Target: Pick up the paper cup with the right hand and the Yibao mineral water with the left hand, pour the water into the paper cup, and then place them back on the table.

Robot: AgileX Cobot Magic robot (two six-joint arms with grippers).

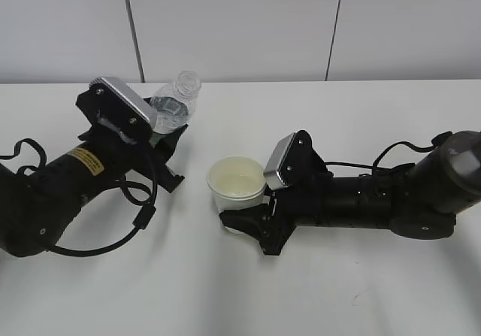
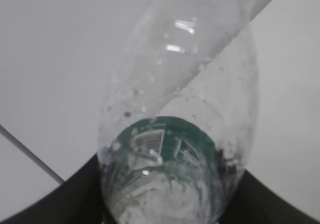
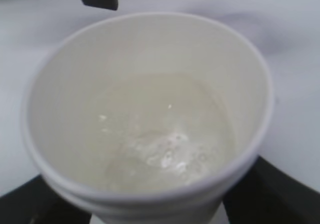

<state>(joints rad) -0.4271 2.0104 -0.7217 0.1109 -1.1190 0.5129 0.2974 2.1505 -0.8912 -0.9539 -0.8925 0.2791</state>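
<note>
Holding water already, the paper cup (image 1: 237, 186) sits in the right hand's tool (image 1: 248, 219), jaws closed around its lower wall, low over the tabletop (image 1: 338, 125) near the middle. Bubbles on the liquid show in the right wrist view, so the pour looks done and the set-down is what remains. The Yibao mineral water (image 1: 174, 107) is clamped in the left hand's tool (image 1: 165, 137), well apart from the cup, neck tilted up and away, uncapped.

Risks from here, as I judge them: a thin paper wall squeezed too hard could buckle and slop water over the rim; a tilted release could tip the cup. Whether its base touches the tabletop is unclear from these angles. The bottle looks about half full, and set down off vertical it could topple. Droplets inside suggest a wet, slippery wall.
</note>
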